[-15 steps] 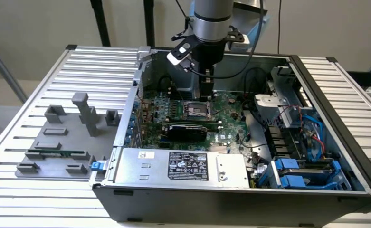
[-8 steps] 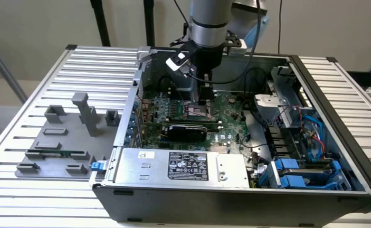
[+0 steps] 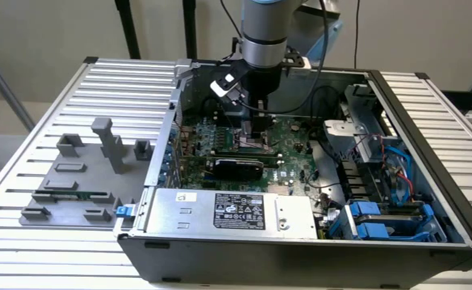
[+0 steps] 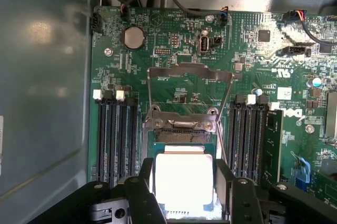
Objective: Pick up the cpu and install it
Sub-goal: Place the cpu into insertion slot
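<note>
Deep inside the computer case point(image 3: 300, 257), over the socket point(image 4: 181, 135).
Clamping the cpu point(image 4: 184, 184) by two opposite edges between the gripper point(image 4: 183, 174) fingers.

Spotted the cpu point(image 4: 184, 177) lying flat and level at the open socket point(image 4: 179, 138), square, silver top washed near-white by glare, pinched on two opposite sides by the gripper point(image 4: 184, 184).
</note>
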Robot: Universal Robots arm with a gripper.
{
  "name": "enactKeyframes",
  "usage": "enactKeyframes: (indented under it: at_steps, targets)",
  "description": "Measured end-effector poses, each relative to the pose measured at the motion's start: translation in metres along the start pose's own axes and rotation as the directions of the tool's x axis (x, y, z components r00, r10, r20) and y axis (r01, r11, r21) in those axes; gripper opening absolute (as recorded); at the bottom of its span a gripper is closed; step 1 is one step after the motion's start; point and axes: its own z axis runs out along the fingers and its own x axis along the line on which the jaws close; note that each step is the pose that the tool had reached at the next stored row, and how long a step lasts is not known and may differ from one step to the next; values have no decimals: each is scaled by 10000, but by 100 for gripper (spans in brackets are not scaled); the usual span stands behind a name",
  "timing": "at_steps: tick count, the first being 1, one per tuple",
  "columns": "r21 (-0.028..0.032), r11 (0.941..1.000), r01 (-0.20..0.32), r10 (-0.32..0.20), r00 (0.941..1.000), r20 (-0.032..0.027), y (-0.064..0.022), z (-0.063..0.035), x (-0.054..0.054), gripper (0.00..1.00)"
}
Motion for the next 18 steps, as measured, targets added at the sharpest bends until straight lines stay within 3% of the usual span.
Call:
enactKeyframes:
  at_steps: [11,18]
  targets:
    - [-2,9998,-212,212,9997,93,-11,195,-2,55]
    - [-3,9997,-263,263,9996,96,-15,234,-4,55]
